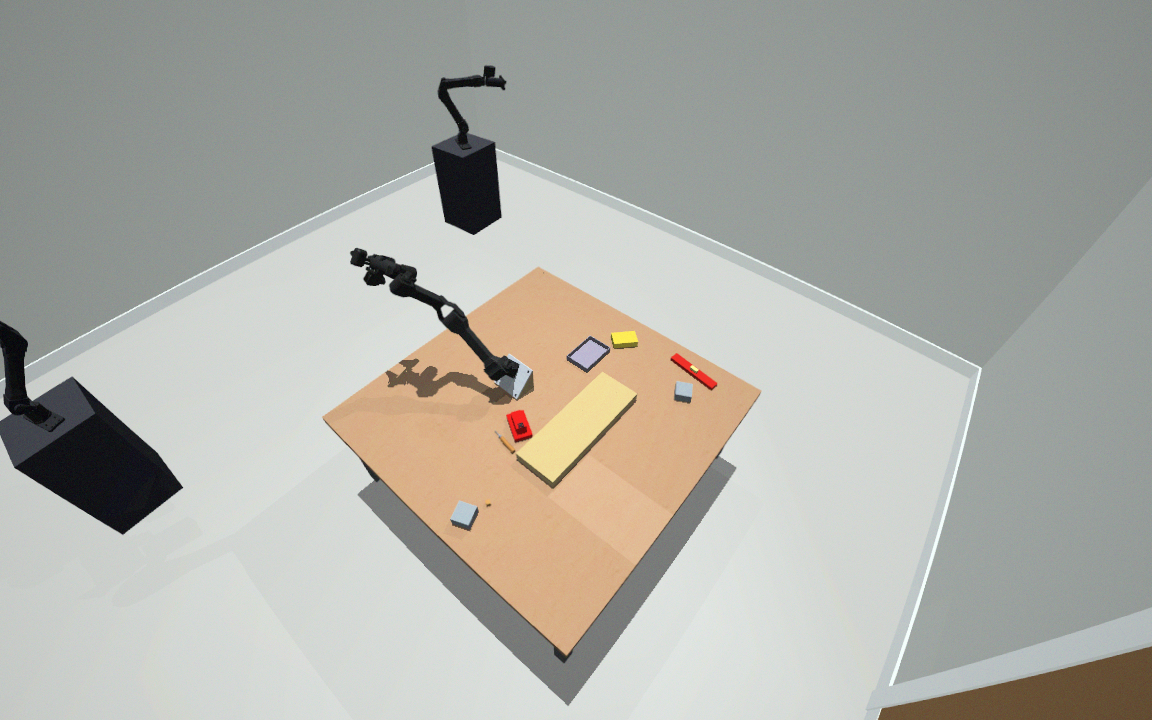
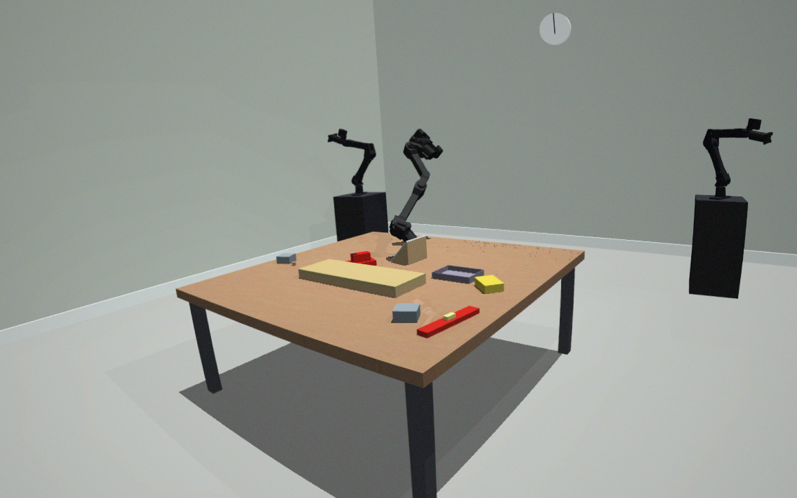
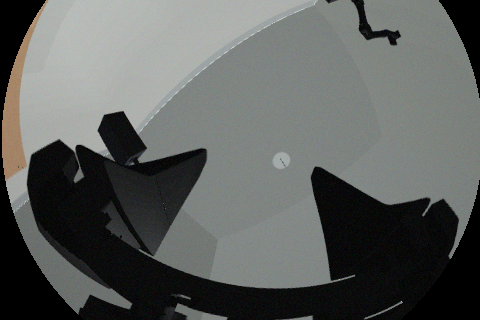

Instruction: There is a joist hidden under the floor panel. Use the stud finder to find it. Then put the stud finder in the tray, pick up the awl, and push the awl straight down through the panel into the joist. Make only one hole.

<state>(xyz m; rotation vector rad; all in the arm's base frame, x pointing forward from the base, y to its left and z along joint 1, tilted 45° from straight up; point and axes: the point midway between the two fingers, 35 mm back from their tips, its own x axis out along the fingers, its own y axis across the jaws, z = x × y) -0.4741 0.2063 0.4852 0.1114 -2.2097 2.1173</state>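
Note:
My gripper [image 3: 260, 164] is wide open and empty, raised high above the table, away from the task's objects. The pale yellow floor panel [image 1: 576, 428] [image 2: 361, 276] lies on the table. The red stud finder [image 1: 518, 424] [image 2: 362, 259] lies beside the panel, on the arm's side. The awl [image 1: 505, 441], with an orange handle, lies on the table next to the stud finder; I cannot make it out in the exterior view. The shallow tray [image 1: 588, 353] [image 2: 457, 273] is empty, near the panel's far end. The joist is hidden. I see no hole in the panel.
A yellow block [image 1: 624, 339] [image 2: 488, 284] is beside the tray. A red level [image 1: 704, 379] [image 2: 432, 327] lies near one grey block [image 1: 683, 392] [image 2: 405, 312]. Another grey block [image 1: 464, 514] [image 2: 286, 258] is near the opposite edge. My arm stands on a wedge mount [image 2: 415, 250].

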